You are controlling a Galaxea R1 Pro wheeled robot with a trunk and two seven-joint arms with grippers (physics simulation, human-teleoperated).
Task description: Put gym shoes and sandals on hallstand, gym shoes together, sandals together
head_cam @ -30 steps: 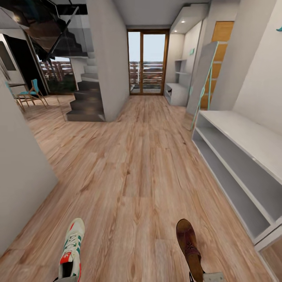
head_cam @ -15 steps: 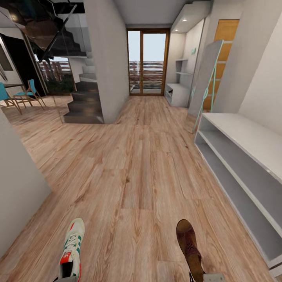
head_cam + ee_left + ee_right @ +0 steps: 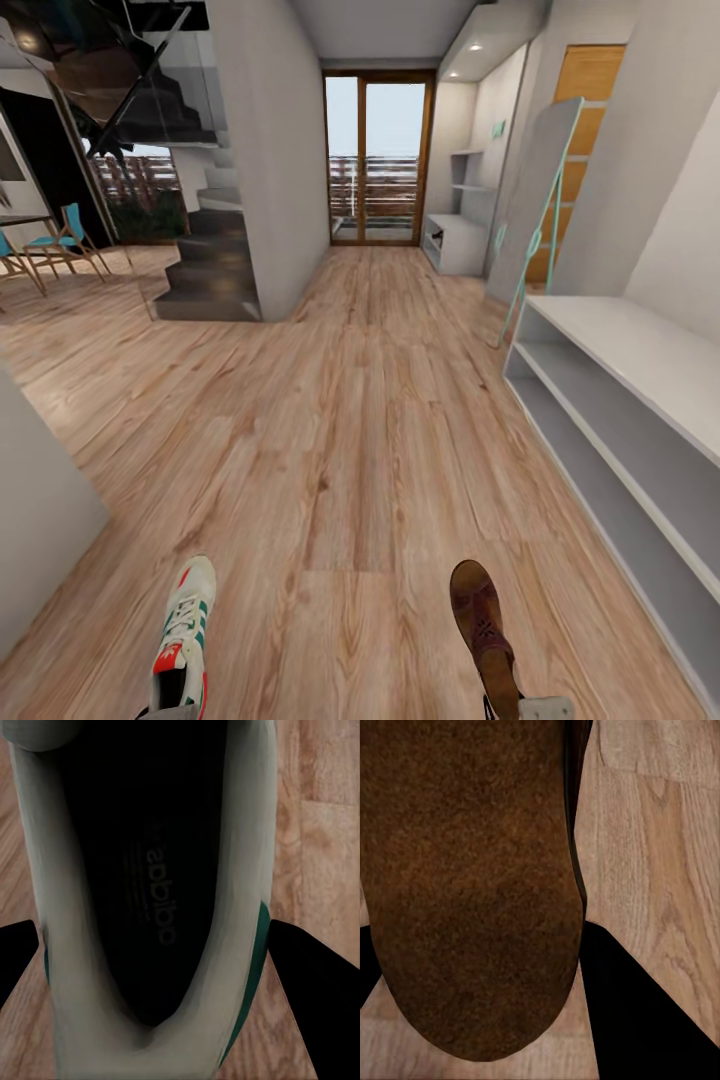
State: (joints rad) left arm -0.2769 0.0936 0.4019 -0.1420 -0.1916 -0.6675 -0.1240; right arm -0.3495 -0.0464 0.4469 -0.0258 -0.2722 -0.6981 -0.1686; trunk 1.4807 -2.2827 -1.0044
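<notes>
**Two shoes in hand, rack far down the corridor**

Head view: a gym shoe (image 3: 182, 640) at lower left and a sandal (image 3: 484, 628) at lower right, both toe-forward over the corridor floor (image 3: 360, 420). They appear carried, not lying on the planks, though the arms sit at the frame edge and contact is hard to judge there. A long white two-shelf bench (image 3: 620, 420) runs along the right wall, both levels bare. The hallstand (image 3: 455, 235), with upper shelves on its back panel, stands near the glass door at the far end, well apart from the robot.

Left gripper (image 3: 154, 967): dark fingers (image 3: 311, 979) flank the sneaker heel on both sides, closed against its walls. Right gripper (image 3: 480, 975): fingers (image 3: 637, 1005) bracket the sandal's heel end; pad contact is hidden behind the footbed, so the hold is probable, not certain.

Risks:
- Depositing on the near plain bench by mistake; it is closer and looks alike.
- Shoes held by the heel alone could swing or slip during travel.
- Long toes could clip the bench corner or the leaning panel (image 3: 540, 200) on the right.

View differences: the wrist cameras show finger placement and the sneaker's printed insole; the head camera alone shows both racks and the route.
</notes>
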